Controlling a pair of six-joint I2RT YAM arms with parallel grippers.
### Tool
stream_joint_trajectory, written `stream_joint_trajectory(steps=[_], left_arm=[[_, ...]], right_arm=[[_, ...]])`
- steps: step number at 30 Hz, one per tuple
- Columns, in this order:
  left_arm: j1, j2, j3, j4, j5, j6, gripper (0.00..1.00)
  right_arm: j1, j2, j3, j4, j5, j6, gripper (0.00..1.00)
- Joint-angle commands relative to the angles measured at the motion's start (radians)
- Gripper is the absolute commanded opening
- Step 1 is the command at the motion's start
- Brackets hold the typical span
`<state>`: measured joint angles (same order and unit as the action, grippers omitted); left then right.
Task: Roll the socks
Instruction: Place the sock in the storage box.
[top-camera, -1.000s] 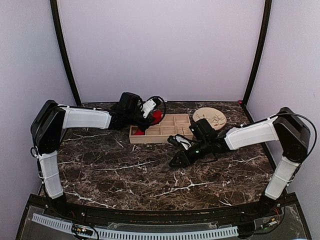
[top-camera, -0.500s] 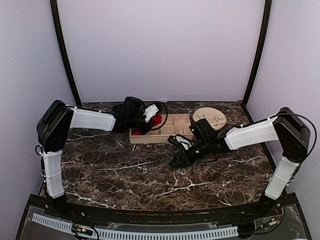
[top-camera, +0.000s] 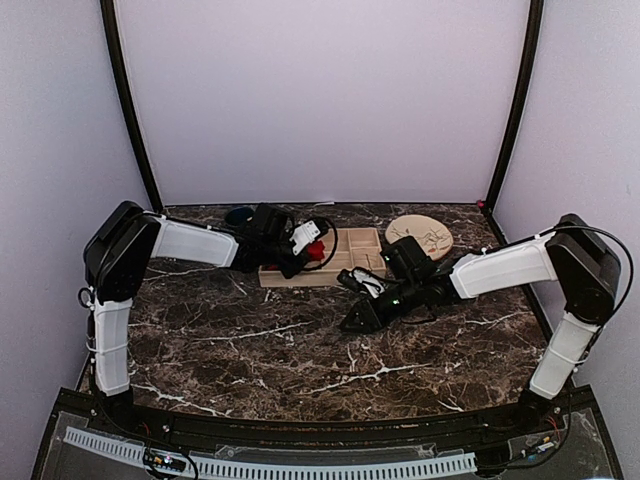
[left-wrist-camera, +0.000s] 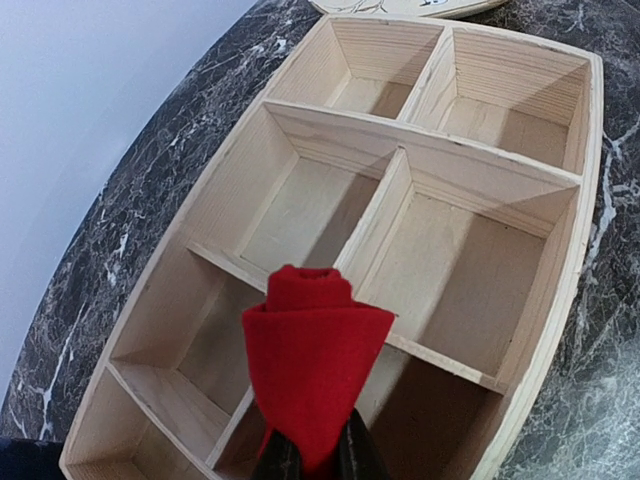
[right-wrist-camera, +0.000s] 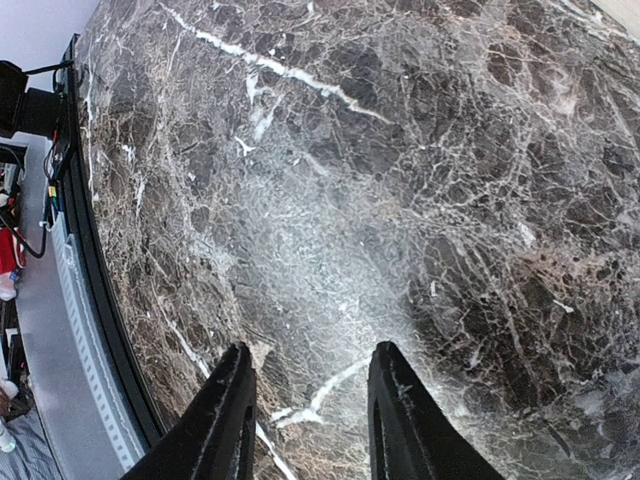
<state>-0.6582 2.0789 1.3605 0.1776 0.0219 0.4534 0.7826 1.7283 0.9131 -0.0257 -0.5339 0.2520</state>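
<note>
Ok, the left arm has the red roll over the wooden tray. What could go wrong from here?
1. The left gripper pinches only one end of the sock roll, so the free end could loosen or unroll on release.
2. In the left wrist view the roll appears to hang over a divider of the tray, not squarely over one compartment. Dropped here, it may end up straddling that wall.

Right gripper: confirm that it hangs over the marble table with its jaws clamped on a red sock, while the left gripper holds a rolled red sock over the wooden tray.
One thing is wrong. The right gripper holds nothing: in the right wrist view its jaws stand apart, with only the marble table between them. The rest is right: the left gripper holds a rolled red sock over the wooden tray.
</note>
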Motion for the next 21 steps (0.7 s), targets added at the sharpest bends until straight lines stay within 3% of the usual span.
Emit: stream_joint_trajectory(steps=[1,21], left_arm=[[-0.004,0.011,0.039,-0.042,-0.005,0.001,0.0],[-0.007,0.095,0.192,-0.291,-0.058,-0.222,0.0]], right_arm=[[-0.013,0.016,0.019,0.006,-0.008,-0.008,0.36],[-0.026,0.024,0.048,-0.034,-0.007,-0.031,0.37]])
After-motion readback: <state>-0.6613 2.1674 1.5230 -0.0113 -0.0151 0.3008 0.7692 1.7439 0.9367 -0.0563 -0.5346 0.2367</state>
